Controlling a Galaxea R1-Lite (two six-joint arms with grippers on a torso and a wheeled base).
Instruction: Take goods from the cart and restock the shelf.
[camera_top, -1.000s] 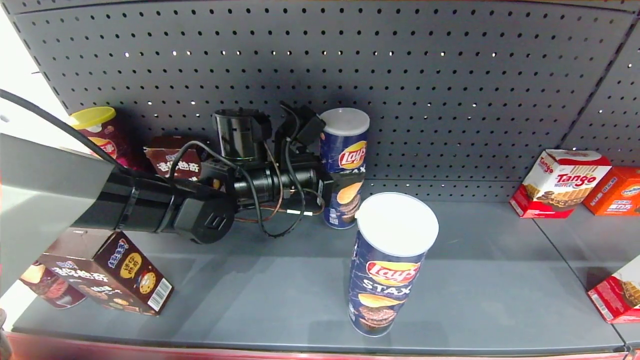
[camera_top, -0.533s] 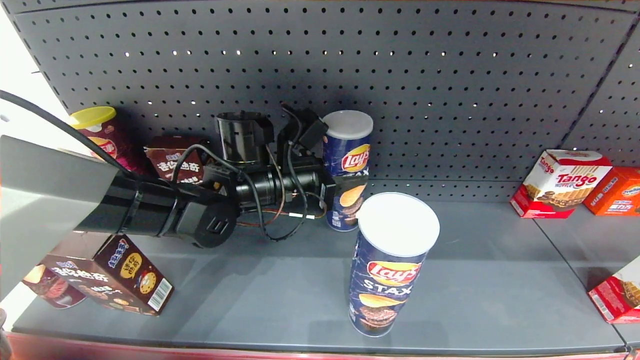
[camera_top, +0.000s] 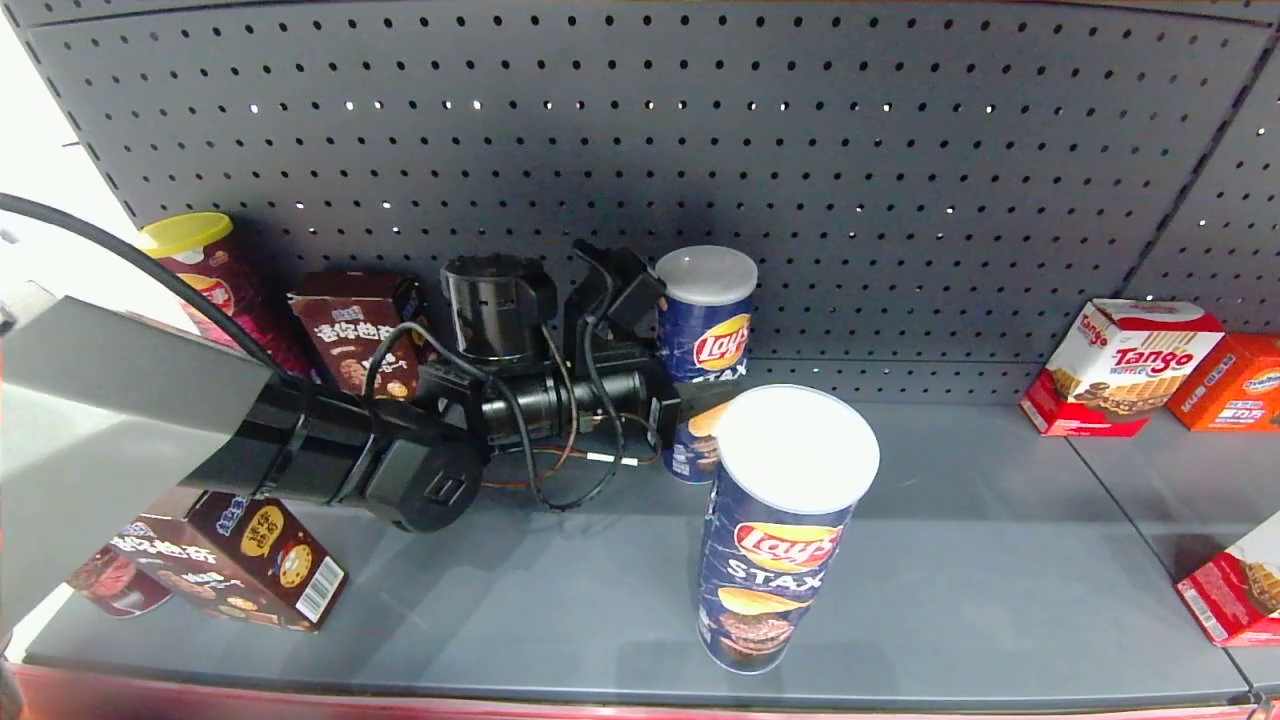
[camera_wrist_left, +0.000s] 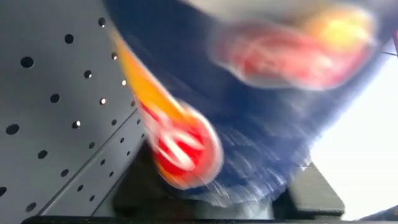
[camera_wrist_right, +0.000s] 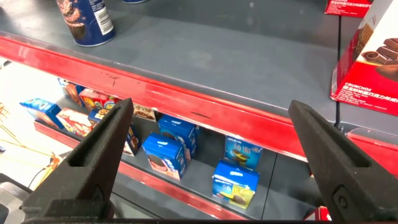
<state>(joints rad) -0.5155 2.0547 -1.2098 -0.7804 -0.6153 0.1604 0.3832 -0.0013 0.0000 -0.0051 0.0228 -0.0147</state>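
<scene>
One blue chip can stands on the shelf in front of the left jaws, which are opening at a second can by the pegboard; right jaws spread, empty.

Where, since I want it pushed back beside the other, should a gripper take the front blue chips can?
Grip the front can at mid-body, below the white lid, fingers either side of its round wall. It stands upright, so likely come level from the robot's right, where the shelf is bare; the left gripper, opening at the rear can, crowds its back left.
</scene>
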